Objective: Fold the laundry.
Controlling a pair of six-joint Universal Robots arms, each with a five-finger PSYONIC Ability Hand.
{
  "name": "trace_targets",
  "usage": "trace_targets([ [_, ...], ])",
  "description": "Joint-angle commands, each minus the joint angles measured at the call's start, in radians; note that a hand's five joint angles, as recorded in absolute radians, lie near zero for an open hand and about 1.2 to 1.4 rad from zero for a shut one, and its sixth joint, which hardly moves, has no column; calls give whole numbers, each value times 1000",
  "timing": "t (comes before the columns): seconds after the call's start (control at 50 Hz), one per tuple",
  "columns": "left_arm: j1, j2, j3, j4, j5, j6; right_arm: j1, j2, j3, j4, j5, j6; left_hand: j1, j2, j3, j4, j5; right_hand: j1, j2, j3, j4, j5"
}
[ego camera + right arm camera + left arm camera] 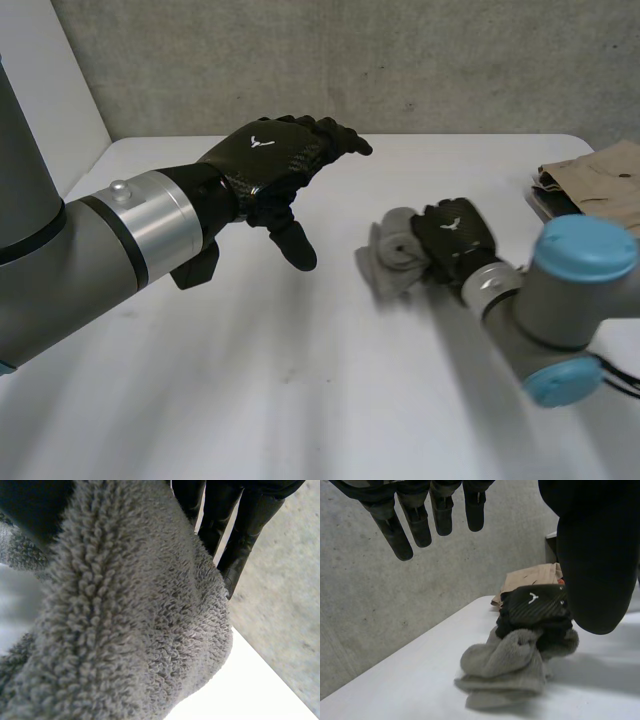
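On the left, the left hand [270,160] hangs in the air above the white surface [300,390], well apart from the laundry. Its fingers [395,535] are stretched out loosely with the thumb hanging down, and it has hold of nothing.

Towards the right lies one grey towel [392,262], bunched into a lumpy roll on the surface. The right hand [455,235] sits on the towel's right end, closed on the bundle. From that arm's wrist, the looped pile bulges between the dark base of the hand and its fingers [235,545], which run down the far side of the cloth. The fingertips are buried behind the towel, so how far they wrap round it is hard to make out. Where the towel's edges and corners run inside the bundle cannot be told either.

At the far right edge of the surface is one heap of tan clothing [600,180], cut off by the head view's border. It seems to rest on something darker. Whether it is one garment or several I cannot tell.

That makes two hands, one towel and one tan heap.
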State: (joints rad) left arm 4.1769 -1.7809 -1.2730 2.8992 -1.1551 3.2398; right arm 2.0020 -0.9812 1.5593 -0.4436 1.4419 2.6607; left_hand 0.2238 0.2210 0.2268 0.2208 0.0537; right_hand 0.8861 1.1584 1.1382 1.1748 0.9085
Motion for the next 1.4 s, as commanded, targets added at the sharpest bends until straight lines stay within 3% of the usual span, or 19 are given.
trace_targets([
  [0.02, 2, -2, 0, 0, 0, 0, -242, -5, -48, 75, -208, -168, 10, 13, 7, 13, 6, 510, 238, 258, 221, 313],
  [0.12, 2, -5, 0, 0, 0, 0, -311, 13, -139, 85, -302, -275, 10, 13, 7, 13, 6, 510, 238, 258, 221, 313],
  [0.22, 2, -5, 0, 0, -1, 0, -354, 56, -321, 83, -385, -254, 10, 13, 7, 13, 6, 510, 238, 258, 221, 313],
  [0.4, 2, -6, -2, 0, -1, 0, -445, 200, -863, 66, -440, 71, 7, 10, 4, 10, 3, 510, 238, 258, 221, 313],
  [0.56, 2, -9, -5, 0, -1, 0, -574, 397, -1197, 78, -538, 214, 7, 10, 4, 10, 3, 510, 238, 258, 221, 313],
  [0.72, 0, -17, -8, 2, 0, -2, -683, 489, -1179, 78, -722, 219, 7, 10, 4, 10, 3, 510, 238, 258, 221, 313],
  [0.84, 0, -17, -6, 3, -6, -5, -784, 501, -1049, 74, -825, 208, 7, 10, 4, 10, 3, 510, 238, 258, 221, 313],
  [1.14, -4, -22, -12, 46, -11, -48, -885, 447, -843, 80, -926, 180, 1, 4, -2, 4, -3, 510, 238, 258, 221, 313],
  [1.24, -4, -18, -15, 46, -11, -52, -884, 366, -747, 80, -908, 145, 1, 4, -2, 4, -3, -712, -984, -964, -1000, -909],
  [1.28, -4, -17, -16, 48, -11, -52, -884, 337, -730, 80, -887, 142, 1, 4, -2, 4, -3, -712, -984, -964, -1000, -909],
  [1.4, -4, -12, -17, 46, -11, -52, -887, 214, -697, 101, -668, 137, 1, 4, -2, 4, -3, -712, -984, -964, -1000, -909],
])
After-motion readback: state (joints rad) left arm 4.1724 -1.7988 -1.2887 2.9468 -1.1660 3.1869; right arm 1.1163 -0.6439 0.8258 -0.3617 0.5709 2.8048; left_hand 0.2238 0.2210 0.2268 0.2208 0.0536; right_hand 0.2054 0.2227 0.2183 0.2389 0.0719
